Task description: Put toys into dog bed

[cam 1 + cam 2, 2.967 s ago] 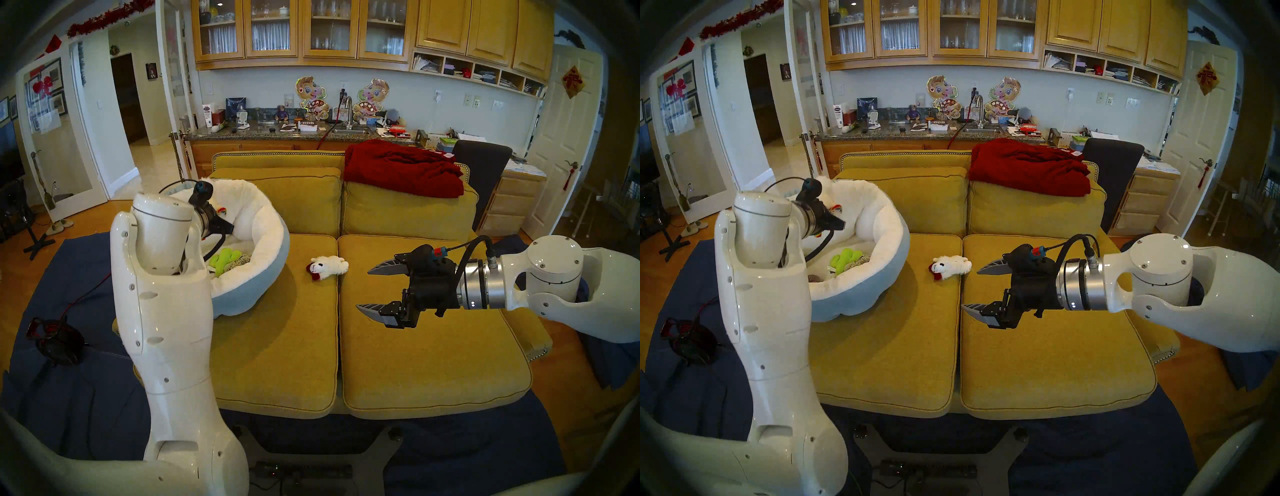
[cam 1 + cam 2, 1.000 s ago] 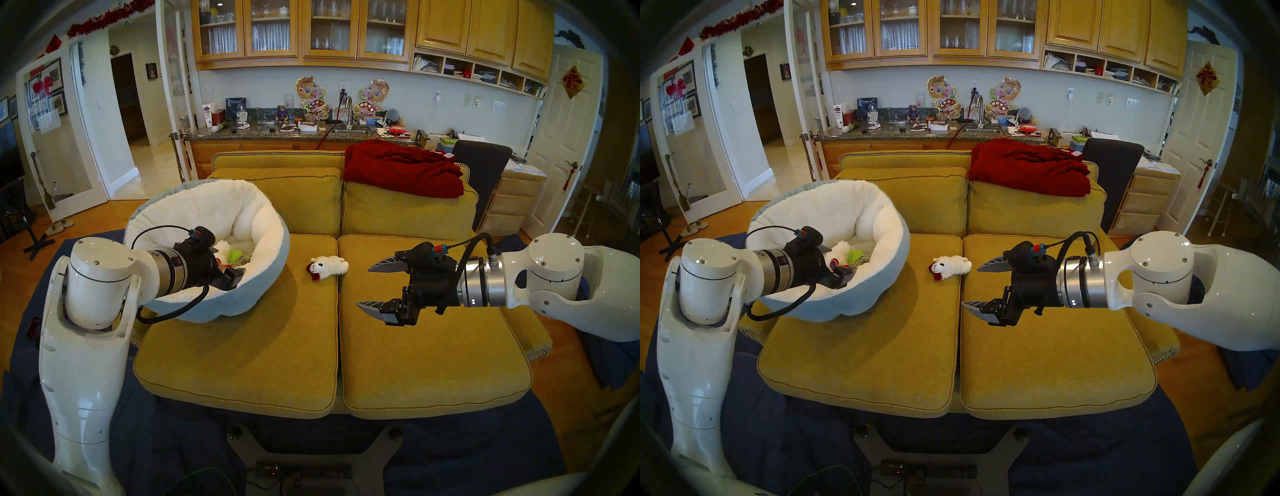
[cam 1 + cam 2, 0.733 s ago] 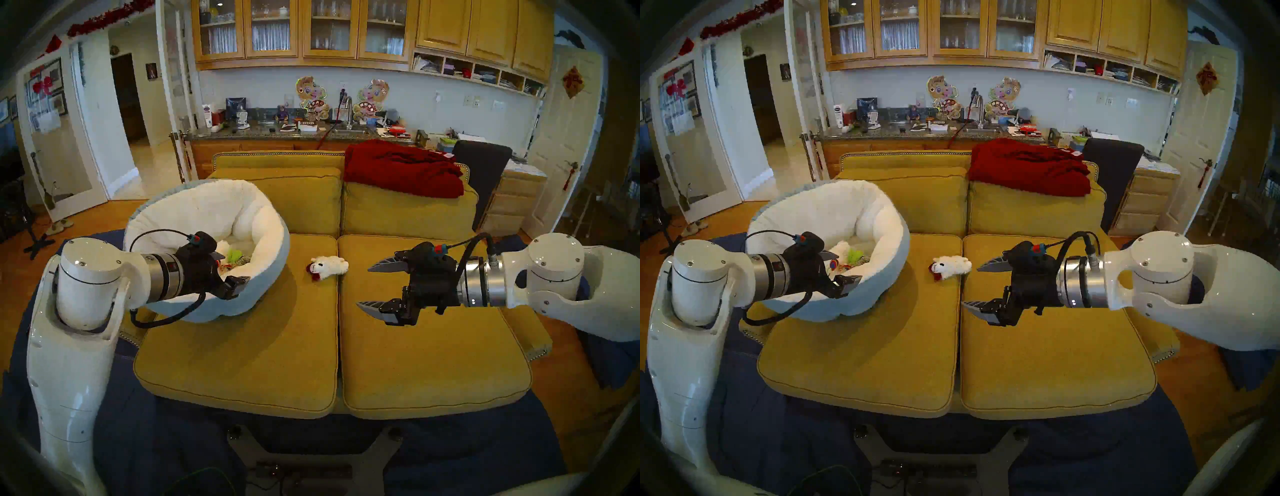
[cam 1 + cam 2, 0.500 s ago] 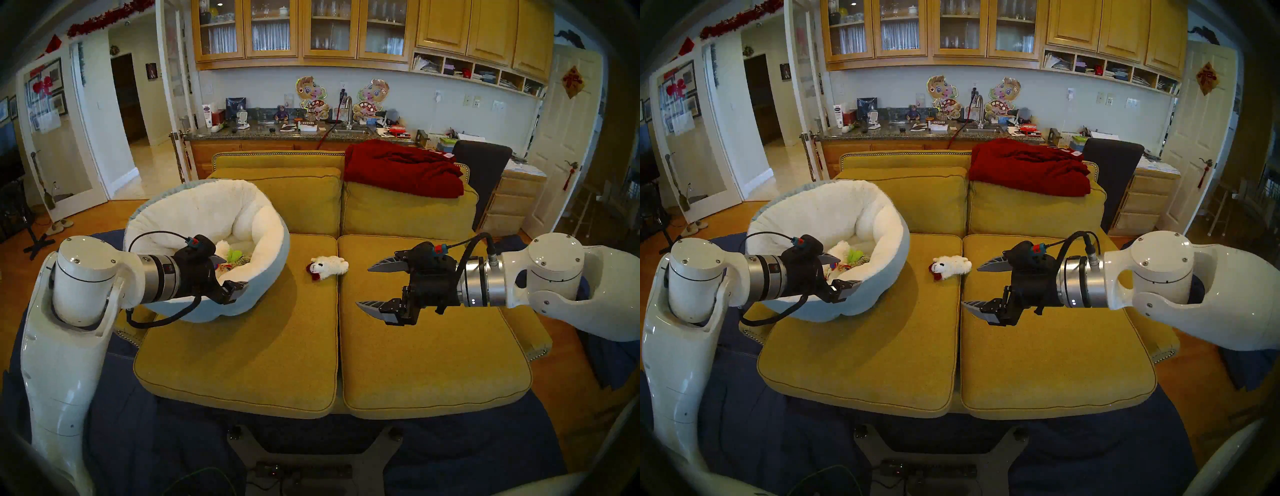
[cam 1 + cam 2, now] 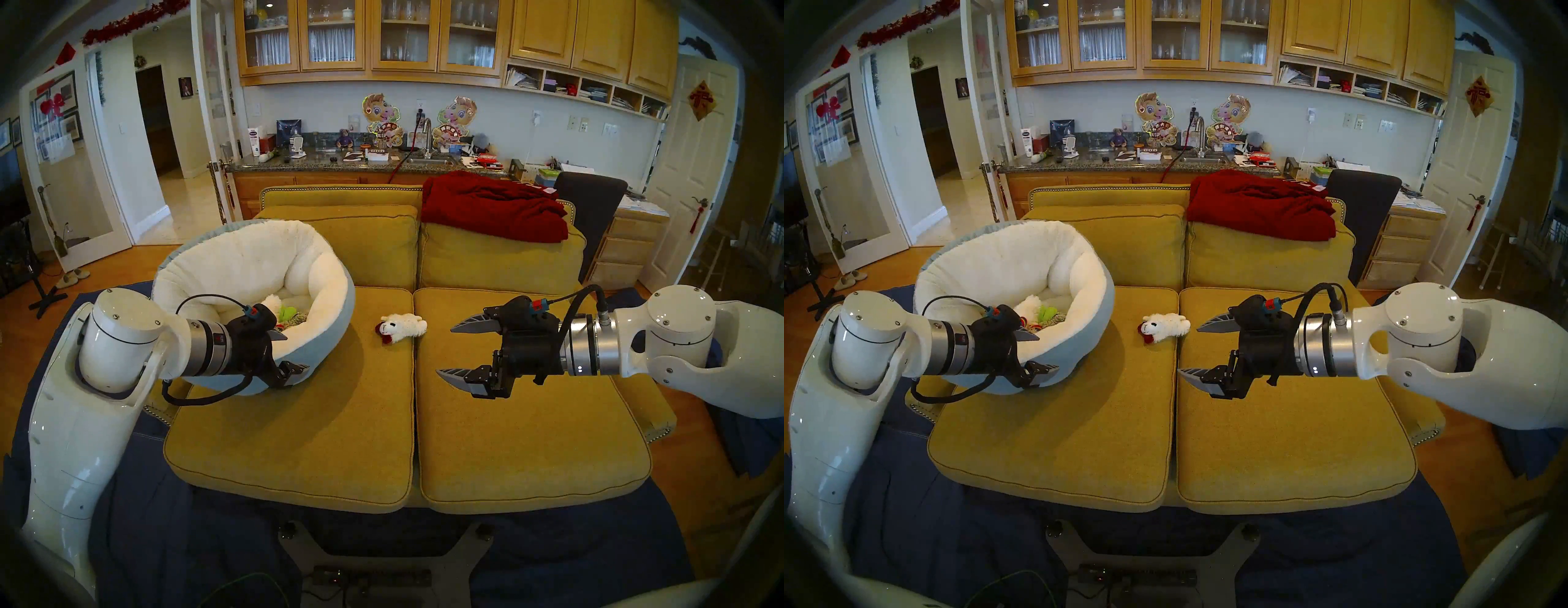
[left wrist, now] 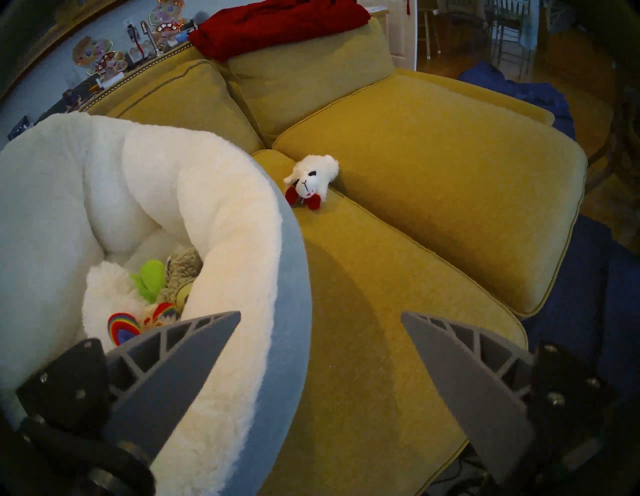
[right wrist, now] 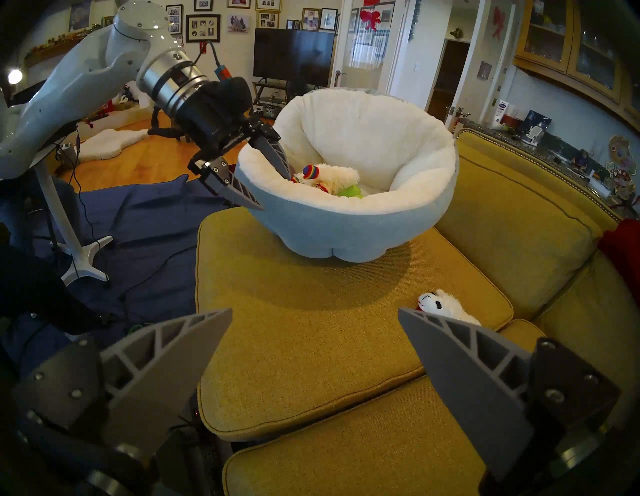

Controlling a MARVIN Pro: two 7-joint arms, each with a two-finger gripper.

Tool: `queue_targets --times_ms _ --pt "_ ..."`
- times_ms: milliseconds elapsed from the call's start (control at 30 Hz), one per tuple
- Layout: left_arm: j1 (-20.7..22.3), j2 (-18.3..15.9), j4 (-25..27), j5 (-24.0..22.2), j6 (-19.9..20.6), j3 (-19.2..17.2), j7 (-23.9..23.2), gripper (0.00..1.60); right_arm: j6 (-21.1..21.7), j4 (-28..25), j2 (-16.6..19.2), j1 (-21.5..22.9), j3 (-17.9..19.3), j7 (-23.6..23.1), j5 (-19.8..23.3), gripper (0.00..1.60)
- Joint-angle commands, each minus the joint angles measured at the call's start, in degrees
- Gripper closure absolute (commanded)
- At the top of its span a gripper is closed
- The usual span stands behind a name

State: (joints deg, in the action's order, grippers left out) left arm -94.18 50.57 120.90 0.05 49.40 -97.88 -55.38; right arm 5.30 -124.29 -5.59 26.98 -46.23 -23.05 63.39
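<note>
Three seconds back the left arm stood tall in front of the dog bed (image 5: 335, 339); since then its forearm has swung down, and over the last half second the left gripper (image 5: 292, 353) has slid lower along the bed's near rim. The right gripper (image 5: 446, 350) and the white lamb (image 5: 401, 327) on the sofa seat have not shifted.

The head views show only slivers of the toys inside the bed. The left wrist view shows them plainly: a rainbow-trimmed lamb (image 6: 114, 311), a green cactus (image 6: 150, 277) and a shaggy tan toy (image 6: 183, 266) piled at the bottom of the cream lining. The right wrist view alone shows the left gripper from the side, one finger inside the rim and one outside the blue shell.

The left forearm lies nearly level, its gripper angled down toward the sofa's middle, jaws spread wide and holding nothing. The right gripper hovers over the right seat cushion (image 5: 530, 446), pointing toward the lamb, jaws equally wide and empty. The lamb lies on its side near the seam between the cushions, well apart from the bed.
</note>
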Motion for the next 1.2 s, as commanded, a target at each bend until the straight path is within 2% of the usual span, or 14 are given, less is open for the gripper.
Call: queue_targets --times_ms 0,1033,1167 --pt "3.6 0.0 0.1 -2.1 0.3 -0.5 -1.5 0.0 -0.8 0.1 -0.1 1.3 1.1 0.0 0.0 0.0" --pt "3.2 -1.6 -0.3 -3.7 -0.4 0.7 -0.6 0.0 -0.9 0.1 -0.1 1.6 0.8 0.0 0.0 0.0" --pt "3.2 -1.6 -0.3 -3.8 -0.4 0.7 -0.5 0.0 1.0 0.1 -0.1 3.4 1.6 -1.8 1.0 0.0"
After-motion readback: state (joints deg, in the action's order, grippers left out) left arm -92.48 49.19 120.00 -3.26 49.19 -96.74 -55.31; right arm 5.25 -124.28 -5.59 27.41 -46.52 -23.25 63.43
